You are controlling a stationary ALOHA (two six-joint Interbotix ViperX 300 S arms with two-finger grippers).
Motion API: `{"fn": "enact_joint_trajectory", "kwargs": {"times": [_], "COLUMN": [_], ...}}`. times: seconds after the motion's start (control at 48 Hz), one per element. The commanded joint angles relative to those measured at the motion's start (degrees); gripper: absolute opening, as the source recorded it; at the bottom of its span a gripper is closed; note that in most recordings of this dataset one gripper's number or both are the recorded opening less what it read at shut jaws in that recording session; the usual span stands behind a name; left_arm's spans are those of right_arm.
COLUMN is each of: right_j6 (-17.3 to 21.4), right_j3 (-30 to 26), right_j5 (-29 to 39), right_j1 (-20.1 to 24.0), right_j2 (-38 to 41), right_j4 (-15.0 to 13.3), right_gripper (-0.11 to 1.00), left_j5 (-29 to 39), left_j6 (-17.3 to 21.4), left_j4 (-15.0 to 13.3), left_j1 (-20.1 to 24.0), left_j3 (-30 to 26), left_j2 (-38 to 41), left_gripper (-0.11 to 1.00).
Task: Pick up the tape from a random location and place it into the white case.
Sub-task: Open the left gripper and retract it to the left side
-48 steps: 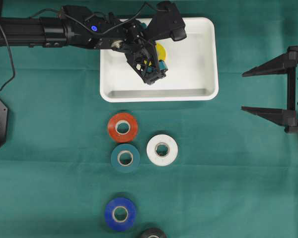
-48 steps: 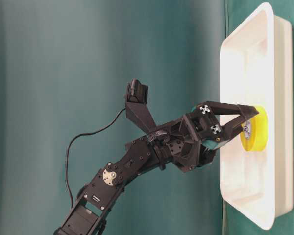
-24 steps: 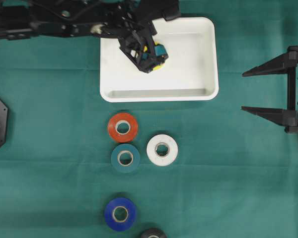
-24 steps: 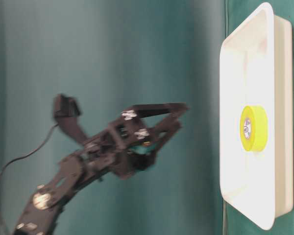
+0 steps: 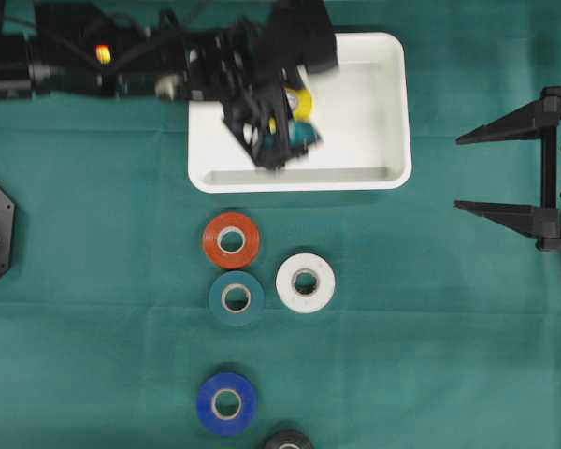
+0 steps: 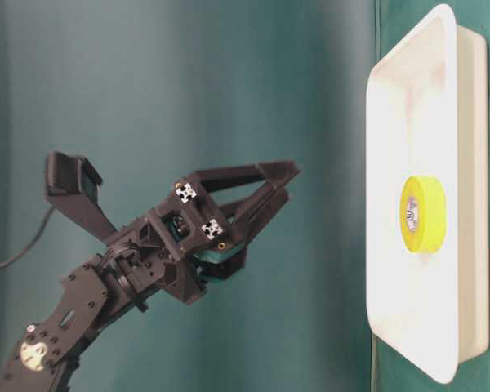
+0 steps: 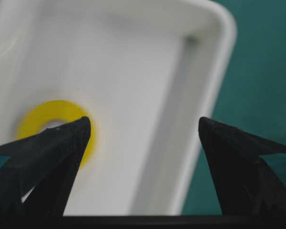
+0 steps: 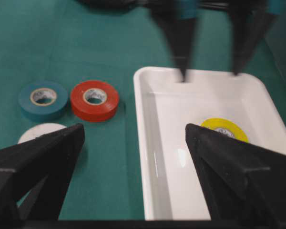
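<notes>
One yellow tape roll (image 6: 422, 214) lies flat on the floor of the white case (image 5: 383, 173), touched by nothing. Left gripper (image 6: 273, 180) — jaws spread wide, empty — hangs well above the case, clear of the roll. Right gripper (image 5: 472, 174) — jaws also wide, holding nothing — sits off to the case's right side. On the green tabletop (image 5: 430, 327) below the case: red roll (image 5: 231, 240), teal roll (image 5: 236, 297), white roll (image 5: 305, 282), blue roll (image 5: 226, 403), and a black roll (image 5: 287, 441) cut off by the edge.

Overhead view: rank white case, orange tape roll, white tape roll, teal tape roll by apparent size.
1. white case, by far largest
2. white tape roll and orange tape roll, alike, no ranking
3. teal tape roll, marginally smaller
</notes>
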Motion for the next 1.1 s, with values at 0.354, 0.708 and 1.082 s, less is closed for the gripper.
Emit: {"fn": "enact_joint_trajectory", "kwargs": {"times": [0.354,0.708,1.082], "right_j6": [0.3,0.3,0.2], "right_j3": [-1.1,-1.1,-1.1], "right_j5": [-0.3,0.0,0.1], "right_j1": [-0.2,-0.1,-0.1], "right_j2": [0.1,-0.2,-0.4], "right_j4": [0.3,0.3,0.4], "right_gripper": [0.91,0.91,0.91], "left_j5": [-9.0,-14.2,-18.5], "left_j6": [-0.1,0.1,0.3], "left_j4": [0.1,0.0,0.0], "left_j1": [-6.9,-6.9,-6.9], "left_j3": [8.2,20.0,35.1], "left_j2": [-8.2,-22.3,-43.2], "left_gripper": [0.94,0.94,0.94]}}
